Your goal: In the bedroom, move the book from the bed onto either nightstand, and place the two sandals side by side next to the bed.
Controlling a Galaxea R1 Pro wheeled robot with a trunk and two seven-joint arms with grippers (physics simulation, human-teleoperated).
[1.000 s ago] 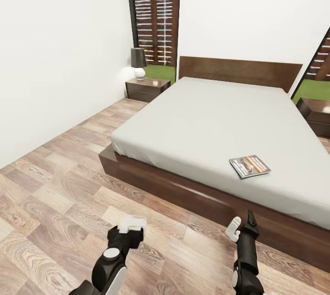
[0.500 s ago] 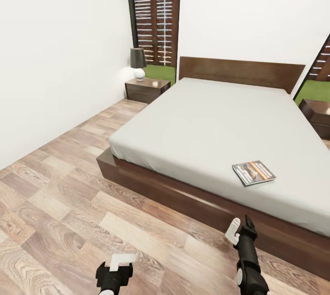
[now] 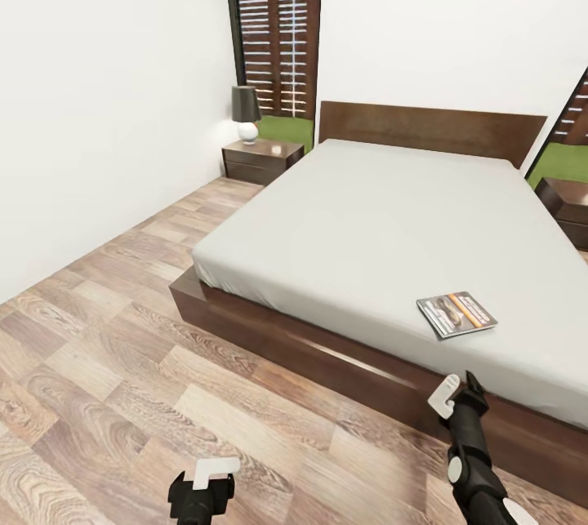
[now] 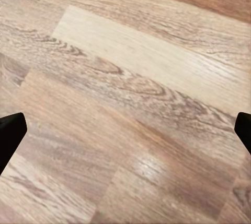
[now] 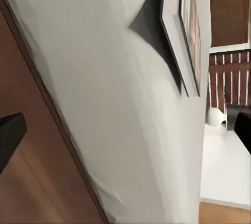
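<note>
The book [image 3: 456,313] lies flat on the grey mattress of the bed [image 3: 359,223], near its front right edge. My right gripper [image 3: 457,391] hovers open over the floor just in front of the dark bed frame, below the book. In the right wrist view the book [image 5: 184,31] rests on the mattress past the open fingers. My left gripper [image 3: 208,473] is low over the wood floor, open and holding nothing. One nightstand [image 3: 263,157] stands left of the headboard, another nightstand [image 3: 567,205] at the right edge. The sandals are out of view.
A dark-shaded lamp [image 3: 246,113] with a white round base sits on the left nightstand. A white wall runs along the left, with wood-plank floor [image 3: 106,321] between it and the bed. Tall windows [image 3: 278,35] show a slatted fence.
My left arm has dropped back toward the bottom of the head view. The right gripper has moved right and closer to the bed frame. The camera has shifted slightly.
</note>
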